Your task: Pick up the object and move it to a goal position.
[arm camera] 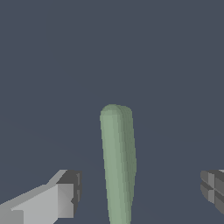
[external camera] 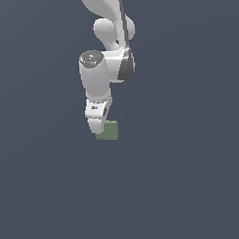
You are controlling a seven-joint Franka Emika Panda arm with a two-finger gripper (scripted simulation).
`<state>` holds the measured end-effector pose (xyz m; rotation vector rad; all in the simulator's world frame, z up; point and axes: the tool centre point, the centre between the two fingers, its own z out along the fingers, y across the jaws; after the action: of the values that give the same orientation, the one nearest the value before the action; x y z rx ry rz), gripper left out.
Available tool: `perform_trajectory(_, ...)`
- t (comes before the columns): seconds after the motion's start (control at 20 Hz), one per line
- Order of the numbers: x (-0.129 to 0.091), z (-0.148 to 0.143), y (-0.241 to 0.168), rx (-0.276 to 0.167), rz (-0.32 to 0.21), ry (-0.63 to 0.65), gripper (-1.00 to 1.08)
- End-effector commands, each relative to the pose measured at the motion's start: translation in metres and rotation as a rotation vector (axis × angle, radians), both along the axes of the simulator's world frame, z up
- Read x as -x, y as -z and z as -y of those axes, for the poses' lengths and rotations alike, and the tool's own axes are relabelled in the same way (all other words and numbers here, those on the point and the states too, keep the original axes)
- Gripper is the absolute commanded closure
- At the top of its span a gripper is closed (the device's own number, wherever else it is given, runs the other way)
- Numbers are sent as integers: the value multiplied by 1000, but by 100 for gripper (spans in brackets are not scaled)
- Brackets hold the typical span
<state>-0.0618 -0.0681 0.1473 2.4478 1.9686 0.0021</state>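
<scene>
- Exterior view: the white gripper points down, with the small muted-green ridged block at its tip, just toward the exterior view's right; the finger gap is hidden here.
- Wrist view: the fingers stand spread wide, the block between them, apparently touching neither.

A flat, uniform slate-blue surface fills both views all round the tool, unmarked and without edge, seam, shadow or other thing on it.
</scene>
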Motion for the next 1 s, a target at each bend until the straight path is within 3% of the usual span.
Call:
perform_trajectory(0.0, 2, 1, 1, 0, 0, -36, -92)
perform_trajectory(0.6, 4, 3, 3, 1, -1, -83, -92)
perform_trajectory(0.95, 5, 2, 28, 0, -1, -86, -92)
